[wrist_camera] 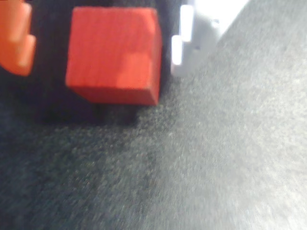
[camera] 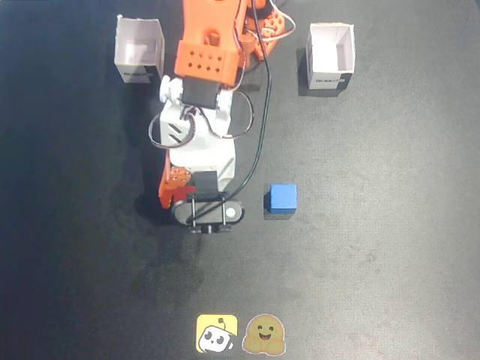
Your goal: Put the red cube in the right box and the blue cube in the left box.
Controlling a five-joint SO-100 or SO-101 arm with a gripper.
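In the fixed view the arm (camera: 202,112) reaches down the picture from the top edge over a dark table (camera: 375,262). Its gripper (camera: 178,196) is low, near the middle of the picture, largely covered by the white wrist block and the black camera housing, so from here I cannot tell how the jaws stand. A sliver of red (camera: 166,196) shows at the left of the housing, but this view does not show whether it is the red cube or a part of the arm. The blue cube (camera: 283,199) sits on the table just to the right of the housing, apart from it, with its edges nearly square to the picture; being a cube, it has no long axis. One white box (camera: 139,51) stands at the upper left, the other white box (camera: 331,56) at the upper right, both open at the top and well apart from the blue cube. Two stickers (camera: 240,334) lie near the bottom edge.

In the wrist view the red cube (wrist_camera: 113,53) rests on the dark table between an orange finger (wrist_camera: 17,40) at the left and a white finger (wrist_camera: 184,40) at the right. The jaws are spread around it: a dark gap shows on each side, so neither finger touches it. The cube is turned slightly, its top face and its near, lower face in sight.
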